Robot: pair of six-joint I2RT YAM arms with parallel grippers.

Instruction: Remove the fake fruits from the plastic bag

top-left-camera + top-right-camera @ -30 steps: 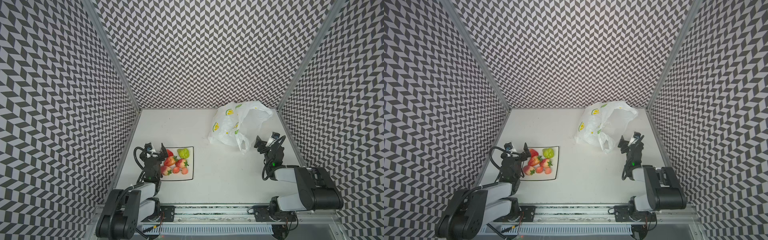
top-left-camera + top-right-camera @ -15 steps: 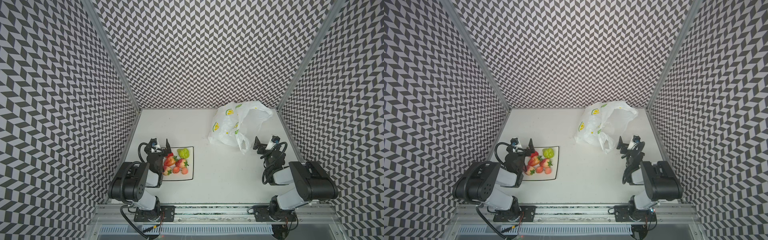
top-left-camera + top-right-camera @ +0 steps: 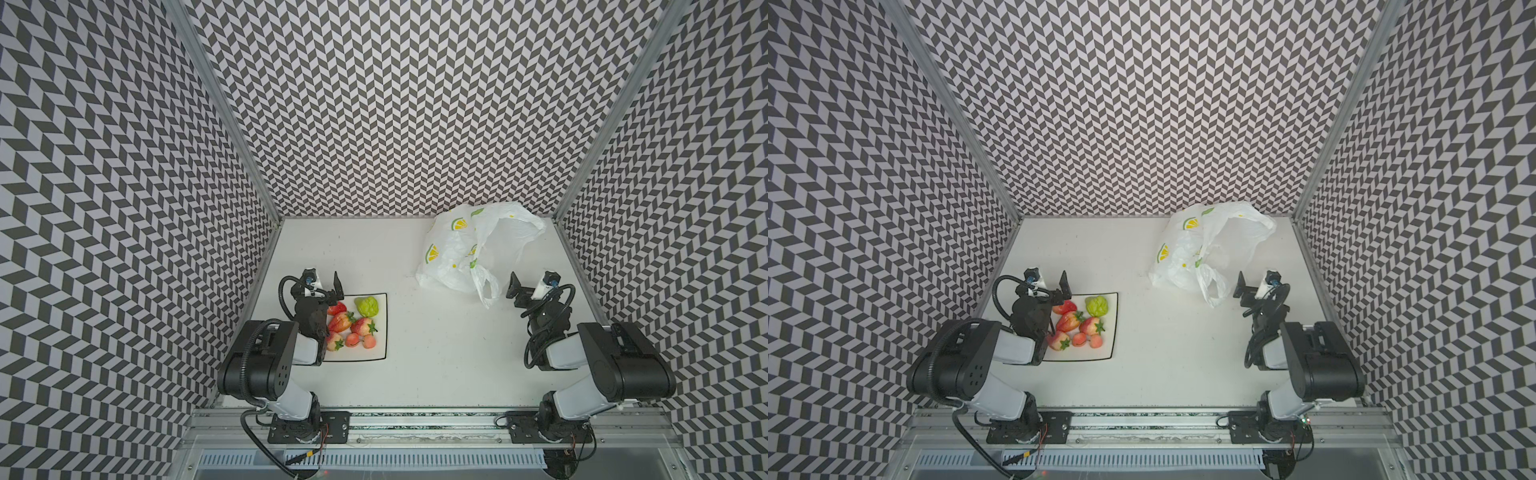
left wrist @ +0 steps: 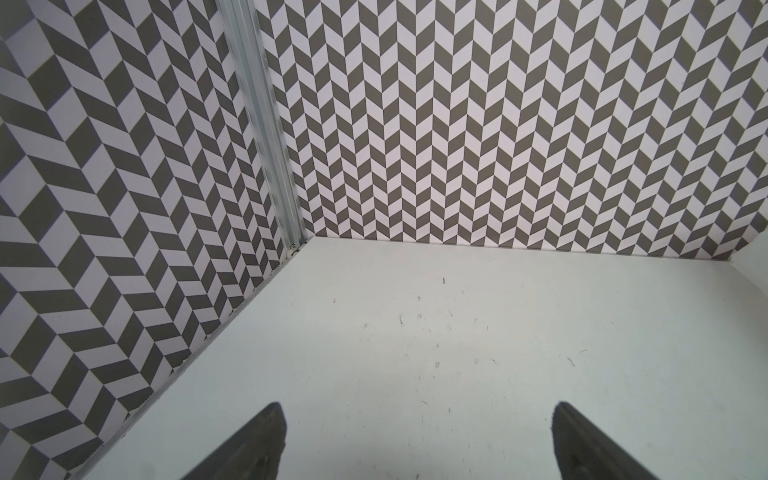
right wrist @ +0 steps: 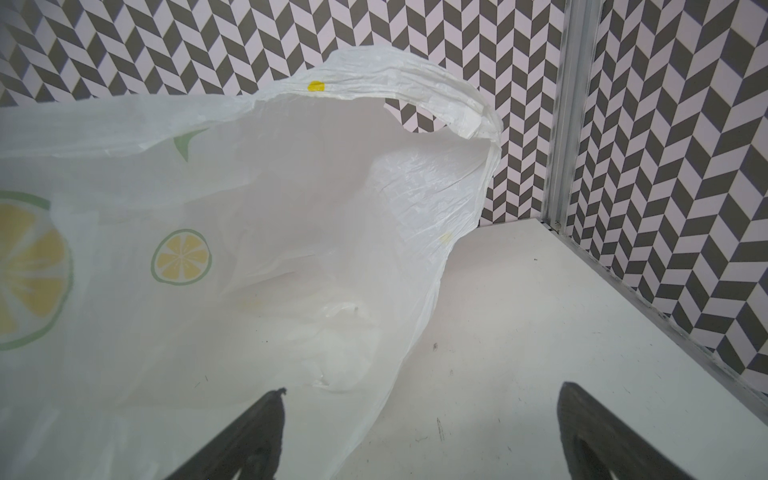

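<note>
– Fingers (image 4: pixel 262 444) of the left gripper (image 4: pixel 417 411) stand spread wide with nothing between them, and the right gripper (image 5: pixel 424 399) is spread just as wide and just as bare. What room do they have?

– Ahead of the left fingers the white table (image 4: pixel 415 332) runs bare to the chevron walls (image 4: pixel 457 124) and a corner post (image 4: pixel 264 124). On the right, one finger has open table out to the metal rail (image 5: pixel 665 322) along the side wall. The other fingertip shows against the plastic bag (image 5: pixel 249 249), and the wrist view cannot tell whether it touches. In both top views the bag's drooping handle loop lies just beside that finger.

– And the count?

– One bag, one square black-rimmed plate (image 3: pixel 384 328), seven fake fruits (image 3: pixel 1070 321). That makes four strawberries (image 3: pixel 341 321), one lumpy green fruit (image 3: pixel 367 305) and two orange-pink balls (image 3: pixel 352 340).

– Where do they lie from the fingers?

– All seven sit on the plate, back behind the left fingertips and close beside that wrist, which covers the plate's near corner. They are well apart from the right fingers. The bag lies crumpled straight ahead of the right fingers, its mouth gaping toward them and its far side near the back wall.
</note>
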